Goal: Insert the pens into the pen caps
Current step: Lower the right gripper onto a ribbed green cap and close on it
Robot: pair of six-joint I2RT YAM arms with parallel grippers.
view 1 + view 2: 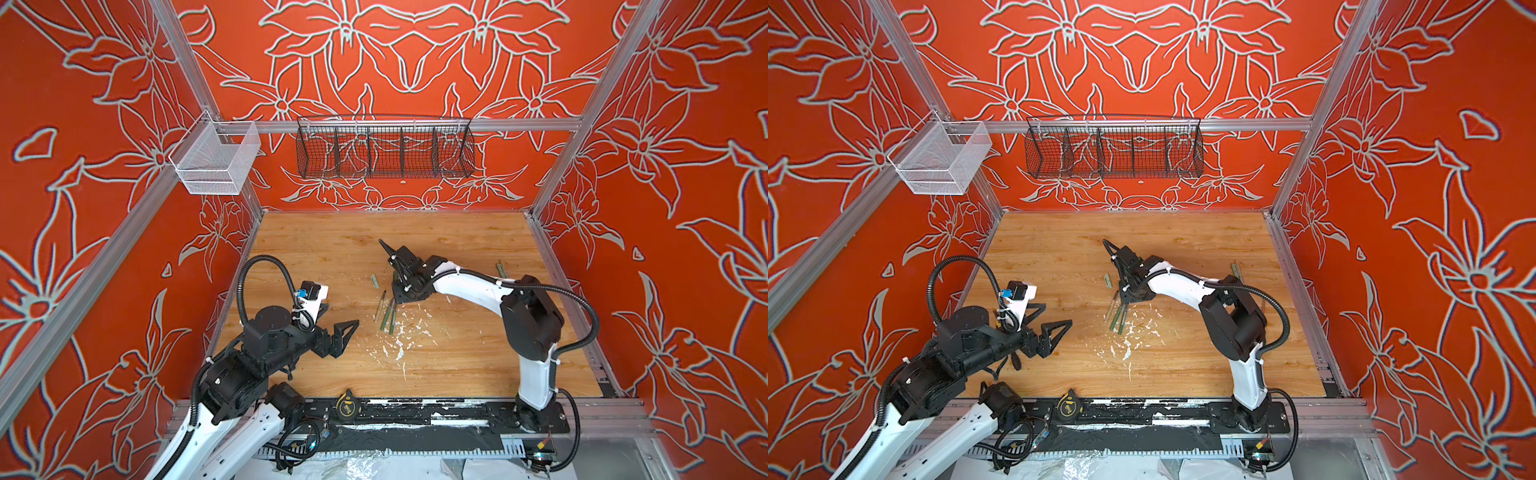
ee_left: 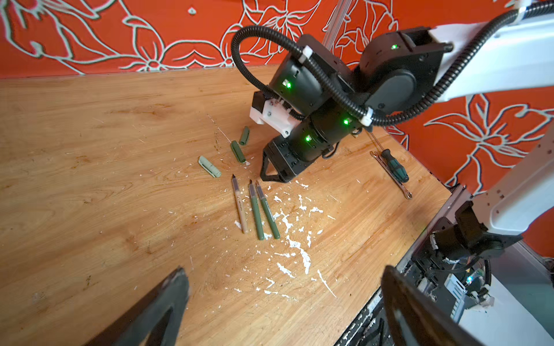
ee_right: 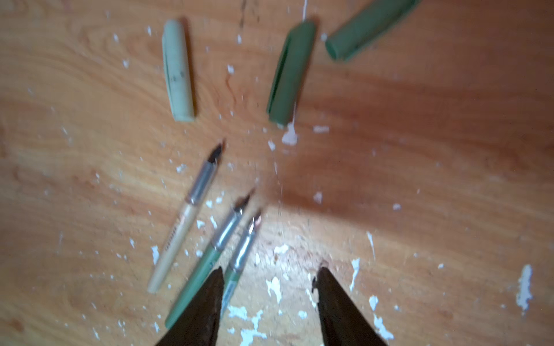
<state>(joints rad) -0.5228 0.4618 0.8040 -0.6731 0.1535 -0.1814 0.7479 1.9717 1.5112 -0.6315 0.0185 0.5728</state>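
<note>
**Desk** (image 1: 316, 249): wood-grain top. White paint flecks (image 2: 304, 259) are scattered over the middle.

**Pens:** three are seen, lying flat near mid-desk, side by side, dark tips pointing at the far wall. One pale pen (image 2: 239, 206) lies apart from the other two on their left. The two green pens (image 2: 256, 212) (image 2: 267, 214) are nearly touching each other. All three are uncapped.

**Pen caps:** three are seen, loose on the desk just beyond the pen tips. A pale green cap (image 2: 209, 167) is nearest the pale pen's tip. A dark green cap (image 2: 238, 152) lies beside it. A second dark green cap (image 2: 244, 135) lies just past that one, farther from the pens.

**Right jaws:** they point down over the pens and stand partly apart. Bare flecked desk shows between them and nothing is gripped. In the right wrist view, one fingertip (image 3: 209, 299) overlaps the barrels of both green pens. Contact cannot be told; that view is blurred.

**Left jaws:** spread wide and empty, with fingertips (image 2: 171, 287) above the near left part of the desk, well apart from the pens.

**Other items:** a screwdriver (image 2: 394, 167) and a wrench (image 2: 389, 176) lie together near the right edge. A tape measure (image 1: 346, 403) sits on the front rail.
</note>
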